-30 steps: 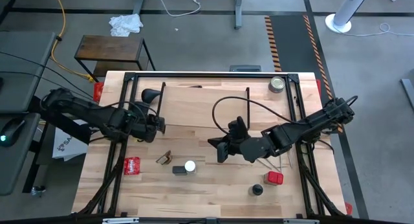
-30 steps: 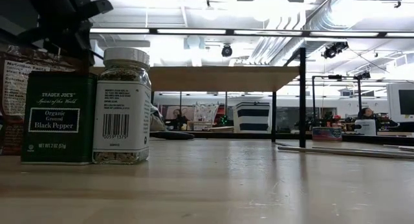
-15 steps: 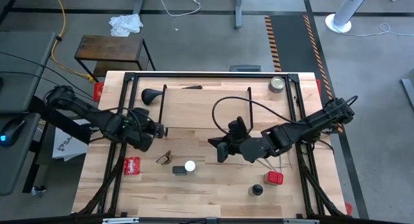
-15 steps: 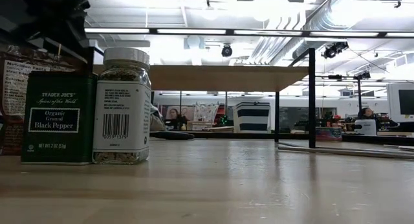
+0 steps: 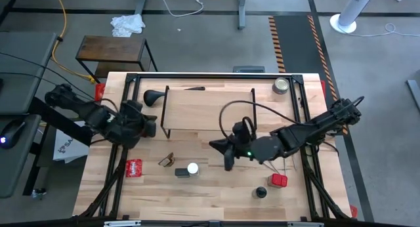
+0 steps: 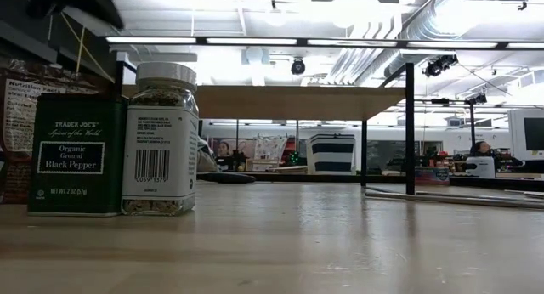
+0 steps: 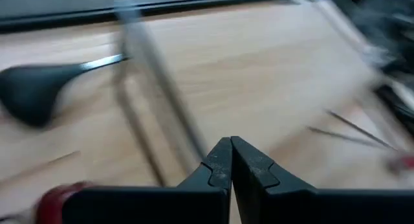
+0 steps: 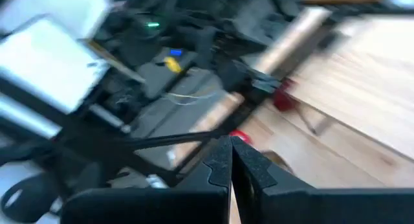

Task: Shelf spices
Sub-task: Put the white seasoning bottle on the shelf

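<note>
The shelf [image 5: 209, 109] is a light-wood board on black rod end frames, standing on its frames at the table's far middle; its board [image 6: 289, 101] also shows in the low view. My left gripper [image 5: 155, 128] is shut, just left of the shelf's left end frame [image 7: 155, 88]. My right gripper [image 5: 227, 161] is shut above the table between the shelf and the jars. A white-capped jar [image 5: 192, 168] [image 6: 167, 139], a dark pepper tin [image 5: 181, 172] [image 6: 75, 154] and a tan wedge holder [image 5: 166, 161] stand near the middle. A red-capped jar [image 5: 278, 180] and a black-capped jar [image 5: 261, 192] stand near right.
A round silver tin [image 5: 281, 85] sits at the far right corner. A black spoon-like tool [image 5: 154, 96] lies left of the shelf, and a flat red packet [image 5: 134, 167] near left. Thin sticks [image 5: 283, 166] lie by the right arm. Black frame rails [image 5: 303, 122] line the table.
The shelf shifted a little sideways early in the second, its legs sliding across the low view, then stood still. My left gripper drew back from the shelf's left end toward the table's left edge. My right gripper tipped slightly toward the near edge.
</note>
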Action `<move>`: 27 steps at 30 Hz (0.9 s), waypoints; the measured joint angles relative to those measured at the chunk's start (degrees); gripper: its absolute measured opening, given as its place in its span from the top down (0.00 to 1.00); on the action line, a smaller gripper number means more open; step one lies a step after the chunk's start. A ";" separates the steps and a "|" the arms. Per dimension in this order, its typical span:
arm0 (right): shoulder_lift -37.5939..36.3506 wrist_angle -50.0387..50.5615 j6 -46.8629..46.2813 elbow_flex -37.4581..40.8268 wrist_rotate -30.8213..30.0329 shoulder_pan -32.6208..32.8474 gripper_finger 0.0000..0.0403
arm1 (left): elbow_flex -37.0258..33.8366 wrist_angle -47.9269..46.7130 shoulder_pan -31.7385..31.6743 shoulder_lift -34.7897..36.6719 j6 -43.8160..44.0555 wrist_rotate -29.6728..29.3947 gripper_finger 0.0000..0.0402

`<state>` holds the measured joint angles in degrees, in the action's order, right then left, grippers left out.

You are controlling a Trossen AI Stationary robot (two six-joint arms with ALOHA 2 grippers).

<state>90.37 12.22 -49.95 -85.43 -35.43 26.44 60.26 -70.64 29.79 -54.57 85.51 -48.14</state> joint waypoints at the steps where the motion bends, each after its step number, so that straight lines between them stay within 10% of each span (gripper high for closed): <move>1: -0.36 -1.31 2.59 0.00 0.62 0.52 1.00 | 0.82 2.04 1.27 0.24 -3.45 0.19 1.00; 14: -1.16 14.37 -7.06 -0.02 11.02 5.19 0.98 | 2.78 33.83 15.57 -1.00 -32.31 5.38 0.95; 27: -0.79 27.37 -5.71 0.00 30.00 6.30 0.62 | 2.74 47.56 11.28 -6.46 -56.66 24.37 0.47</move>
<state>89.58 39.59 -55.67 -85.43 -5.43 32.74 63.00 -23.07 41.07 -61.03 28.84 -23.77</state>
